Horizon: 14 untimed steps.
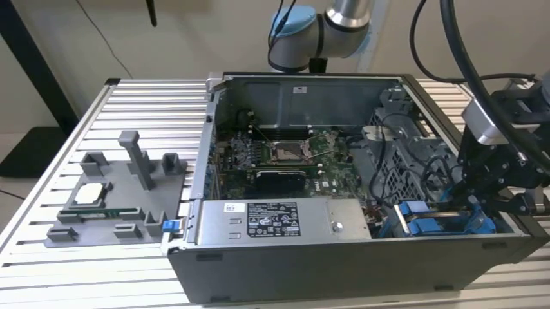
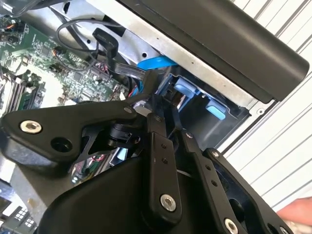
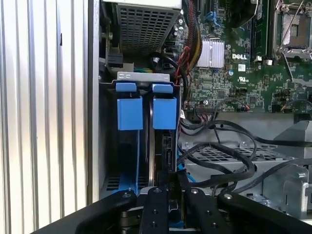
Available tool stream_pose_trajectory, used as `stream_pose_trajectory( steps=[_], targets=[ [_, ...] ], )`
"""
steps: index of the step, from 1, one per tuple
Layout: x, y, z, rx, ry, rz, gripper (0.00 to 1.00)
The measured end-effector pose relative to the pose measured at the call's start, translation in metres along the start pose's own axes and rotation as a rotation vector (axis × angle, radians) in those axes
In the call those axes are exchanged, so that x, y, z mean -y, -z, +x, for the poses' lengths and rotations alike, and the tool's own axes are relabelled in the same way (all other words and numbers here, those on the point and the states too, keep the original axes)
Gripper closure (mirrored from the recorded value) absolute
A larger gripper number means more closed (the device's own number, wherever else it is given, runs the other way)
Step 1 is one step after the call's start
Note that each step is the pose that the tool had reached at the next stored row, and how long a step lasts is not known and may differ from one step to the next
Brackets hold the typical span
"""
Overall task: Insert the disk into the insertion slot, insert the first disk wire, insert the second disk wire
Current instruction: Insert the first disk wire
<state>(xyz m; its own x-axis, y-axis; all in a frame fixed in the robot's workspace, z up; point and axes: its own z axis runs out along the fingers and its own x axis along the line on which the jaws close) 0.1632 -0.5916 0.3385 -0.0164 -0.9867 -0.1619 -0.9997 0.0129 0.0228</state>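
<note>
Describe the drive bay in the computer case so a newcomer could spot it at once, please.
Find the open computer case on the slatted table. To the exterior view's right of its grey labelled power supply sits the drive bay. Bright blue tabs set it apart from the surrounding grey metal.

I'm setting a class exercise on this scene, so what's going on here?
A robot arm is working inside an open computer case. Its gripper is at the insertion slot of the grey drive cage, close beside two blue tabs. Whether it holds anything cannot be told.
</note>
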Motion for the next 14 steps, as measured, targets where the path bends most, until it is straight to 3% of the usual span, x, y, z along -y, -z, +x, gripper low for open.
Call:
stream_pose_trajectory(
  steps=[5, 14],
  targets=[
    [-0.0005, -0.0006, 0.0, 0.0043, -0.012, 0.0019, 1.0],
    [-0.0005, -0.0081, 0.0013, 0.0031, -0.024, 0.004, 1.0]
  ],
)
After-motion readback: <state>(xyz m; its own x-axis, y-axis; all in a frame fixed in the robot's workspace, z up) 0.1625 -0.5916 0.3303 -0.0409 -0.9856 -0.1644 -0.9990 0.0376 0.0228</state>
